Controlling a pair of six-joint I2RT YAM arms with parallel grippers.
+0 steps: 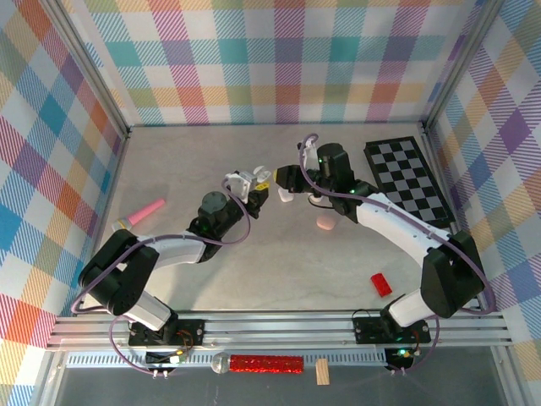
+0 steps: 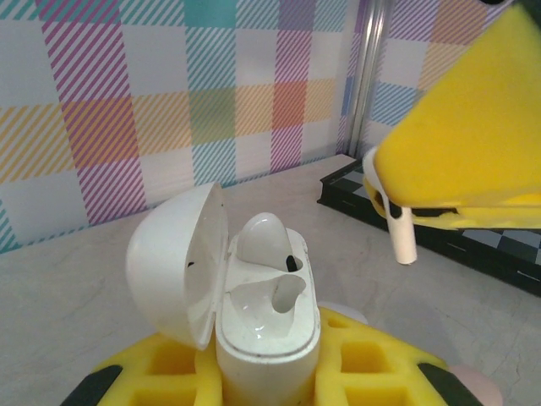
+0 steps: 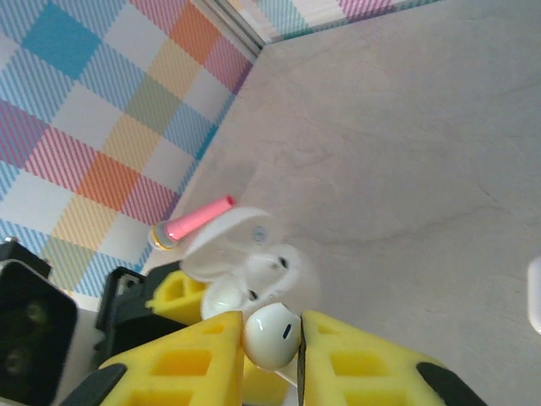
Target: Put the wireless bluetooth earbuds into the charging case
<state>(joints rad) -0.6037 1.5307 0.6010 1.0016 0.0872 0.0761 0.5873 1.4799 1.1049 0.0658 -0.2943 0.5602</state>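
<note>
my right gripper (image 3: 272, 345) is clamped on a small glossy white plastic earbud (image 3: 270, 330), with the yellow foam pads (image 3: 338, 345) squeezing it from both sides. in the left wrist view its stem (image 2: 404, 237) pokes out under the yellow pad, up and to the right of the case and not touching it.

my left gripper (image 2: 269, 376) is clenched around the base of a white pebble-shaped plastic charging case (image 2: 269, 342). it's held upright with its hinged lid (image 2: 173, 262) flipped open to the left. a second white earbud (image 2: 260, 230) sits in the far socket, and the near socket beside it shows its hollow.

from the top camera both grippers meet near the middle of the pale stone-look table (image 1: 254, 271), almost tip to tip. further out:
- a pale pink pebble case (image 1: 325, 223) lies near the right gripper
- a small red block (image 1: 381, 283) sits closer to the right arm's base
- a black and white checkerboard mat (image 1: 407, 179) is by the right wall
- a pink marker-like stick (image 1: 144, 211) is over on the left
</note>
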